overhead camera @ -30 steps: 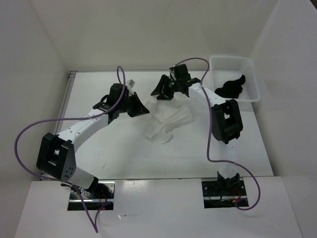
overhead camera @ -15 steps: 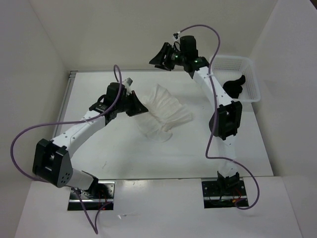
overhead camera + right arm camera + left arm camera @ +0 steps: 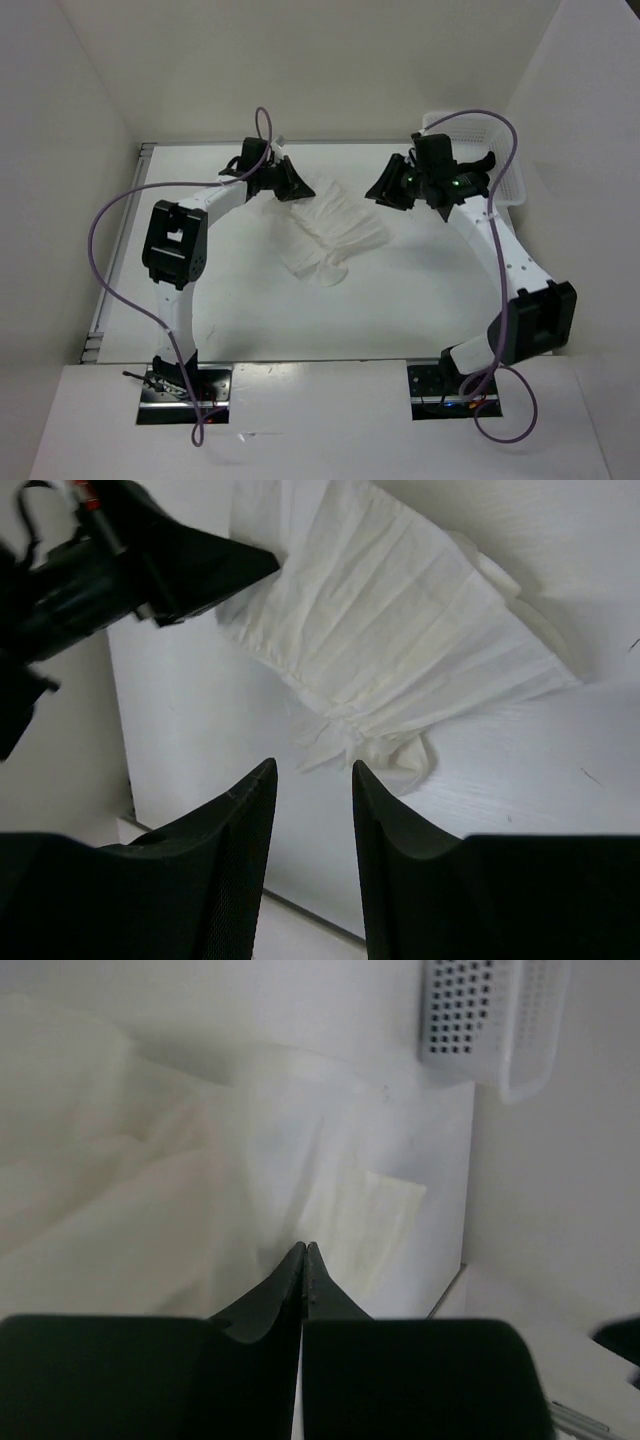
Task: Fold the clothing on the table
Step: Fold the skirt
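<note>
White pleated clothing [image 3: 332, 228] lies spread on the table [image 3: 250, 300], far side. Left gripper [image 3: 298, 190] has jaws closed above its far-left corner, holding nothing. Right gripper [image 3: 374, 193] hovers, jaws apart, empty.

Bright, diffuse light nearly washes out the large flat white tabletop [image 3: 240, 290] in the overhead view; shadows are faint. The left wrist view is hazy, the thin white wrinkled fabric garment [image 3: 120, 1200] blurred; the right wrist view renders its pleats sharply.
</note>
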Motion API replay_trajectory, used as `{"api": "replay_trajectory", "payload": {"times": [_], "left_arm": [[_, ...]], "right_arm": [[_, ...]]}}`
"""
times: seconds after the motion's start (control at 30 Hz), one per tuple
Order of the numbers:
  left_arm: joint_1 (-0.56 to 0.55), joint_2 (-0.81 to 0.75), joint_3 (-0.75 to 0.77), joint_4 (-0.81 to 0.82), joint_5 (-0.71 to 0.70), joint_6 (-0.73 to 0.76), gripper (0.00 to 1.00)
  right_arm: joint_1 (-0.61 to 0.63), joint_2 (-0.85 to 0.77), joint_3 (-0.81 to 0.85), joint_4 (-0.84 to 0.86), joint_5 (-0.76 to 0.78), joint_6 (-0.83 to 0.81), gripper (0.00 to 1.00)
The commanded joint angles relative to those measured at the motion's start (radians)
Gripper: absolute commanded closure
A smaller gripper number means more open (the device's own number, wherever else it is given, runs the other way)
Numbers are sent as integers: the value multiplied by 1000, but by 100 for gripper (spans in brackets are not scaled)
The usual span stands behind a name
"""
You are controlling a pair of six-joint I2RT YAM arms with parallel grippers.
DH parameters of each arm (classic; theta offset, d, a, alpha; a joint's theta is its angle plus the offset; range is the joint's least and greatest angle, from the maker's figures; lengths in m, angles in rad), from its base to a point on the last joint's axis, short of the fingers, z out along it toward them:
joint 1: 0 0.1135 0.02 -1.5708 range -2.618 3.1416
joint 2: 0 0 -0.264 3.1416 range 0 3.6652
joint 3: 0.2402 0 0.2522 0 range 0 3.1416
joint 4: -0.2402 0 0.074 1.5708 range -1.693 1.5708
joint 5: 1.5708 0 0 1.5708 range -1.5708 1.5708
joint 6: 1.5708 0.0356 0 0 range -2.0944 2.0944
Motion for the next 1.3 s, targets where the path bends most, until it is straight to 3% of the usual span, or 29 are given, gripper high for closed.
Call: {"api": "replay_trajectory", "payload": {"times": [0.0,0.4,0.47,0.53,0.63,0.77,0.9,1.07,1.27], "left_arm": [[86,63,6,27,55,-34,100],[163,158,-219,106,1,-36,100],[195,4,-267,141,1,-56,100],[216,-41,-267,142,1,-56,100],[245,-234,-195,81,-8,-38,100],[245,-302,-106,-12,55,10,100],[179,-346,-190,37,110,-7,100],[122,-261,-334,213,196,-91,100],[122,-88,-325,329,212,-139,100]], "right_arm": [[-8,-122,-62,2,20,-10,59],[-116,-233,-162,-15,-17,13,59],[-116,-244,-194,3,-28,13,57],[-116,-235,-194,12,-37,13,57],[-116,-235,-214,34,-48,13,57],[-125,-235,-214,34,-57,-7,57],[-125,-225,-214,34,-57,-16,57],[-134,-225,-214,34,-57,-16,57],[-134,-247,-224,31,-71,-2,57]]}}
